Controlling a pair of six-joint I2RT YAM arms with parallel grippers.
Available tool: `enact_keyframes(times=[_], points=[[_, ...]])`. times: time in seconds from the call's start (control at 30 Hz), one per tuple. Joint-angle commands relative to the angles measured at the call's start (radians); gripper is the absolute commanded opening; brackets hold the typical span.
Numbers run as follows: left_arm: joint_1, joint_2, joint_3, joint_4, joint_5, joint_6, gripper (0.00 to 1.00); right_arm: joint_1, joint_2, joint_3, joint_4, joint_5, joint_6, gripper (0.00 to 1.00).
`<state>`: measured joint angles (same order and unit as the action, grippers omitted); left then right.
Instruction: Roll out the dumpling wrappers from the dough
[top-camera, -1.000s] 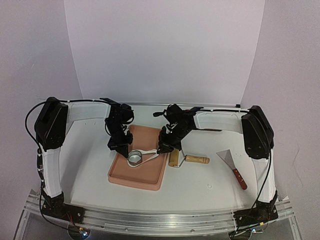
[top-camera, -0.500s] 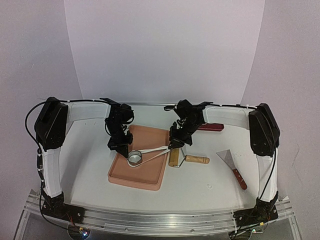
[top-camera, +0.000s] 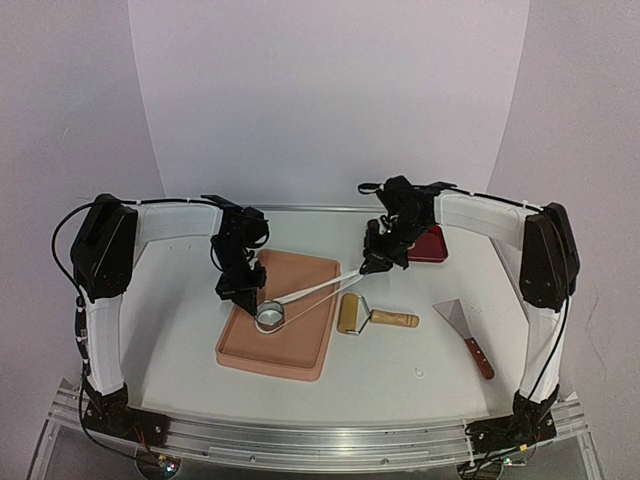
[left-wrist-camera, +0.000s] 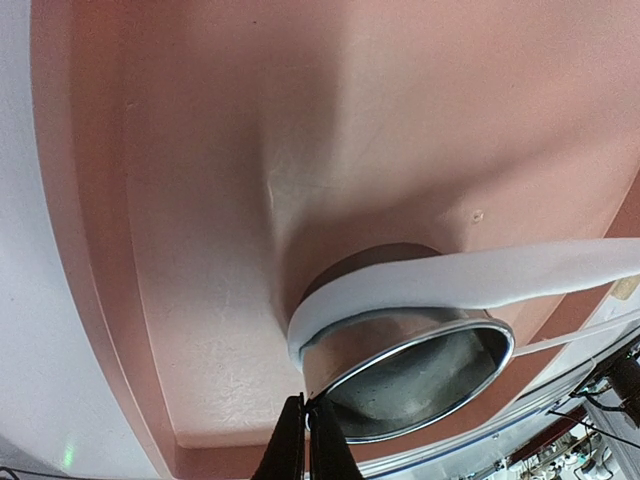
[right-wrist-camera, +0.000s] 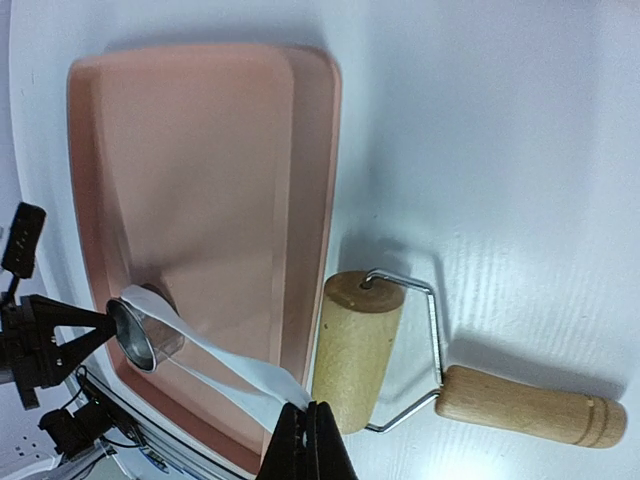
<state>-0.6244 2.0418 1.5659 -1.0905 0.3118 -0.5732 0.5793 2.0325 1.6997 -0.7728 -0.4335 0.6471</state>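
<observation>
Stretching across a salmon-pink tray is the dough, a thin ragged white strip. It loops round the far side of a metal ring and runs as two strands, off the tray's right rim, up to the right hand. That hand is clenched on the strip's end and held above the tabletop, just beyond the rolling pin. The left hand is pinched tight on the left wall of the ring, which stands on the tray floor towards its near end. The ring's inside is in plain view, and nothing lies in it.

The tabletop is plain glossy white; it throws back soft light and carries faint shadows beside the tray and the pin. The tray floor is smooth and matte, with a few small specks and a shallow raised lip. The rolling pin lies right of the tray, its wooden roller near the rim and its wooden handle pointing right. Further right lies a scraper with a metal blade and a reddish handle. A flat red object sits at the back, partly under the right arm. A pale, bare backdrop closes in the tabletop on three sides, and an aluminium rail runs along the near edge.
</observation>
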Motion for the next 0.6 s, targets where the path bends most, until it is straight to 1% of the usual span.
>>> enact_keyframes(times=[0.0, 0.2, 0.4, 0.57], points=[[-0.006, 0.083, -0.008, 0.030, -0.093, 0.013, 0.00, -0.054, -0.088, 0.011, -0.049, 0.033, -0.036, 0.00], [-0.006, 0.086, 0.002, 0.023, -0.094, 0.019, 0.00, -0.050, -0.077, 0.008, -0.044, -0.002, -0.019, 0.00], [-0.006, 0.088, 0.009, 0.023, -0.093, 0.018, 0.00, -0.003, -0.034, 0.082, -0.045, -0.036, -0.016, 0.00], [-0.006, 0.090, 0.013, 0.022, -0.092, 0.017, 0.00, 0.033, -0.021, 0.129, -0.045, -0.035, -0.002, 0.00]])
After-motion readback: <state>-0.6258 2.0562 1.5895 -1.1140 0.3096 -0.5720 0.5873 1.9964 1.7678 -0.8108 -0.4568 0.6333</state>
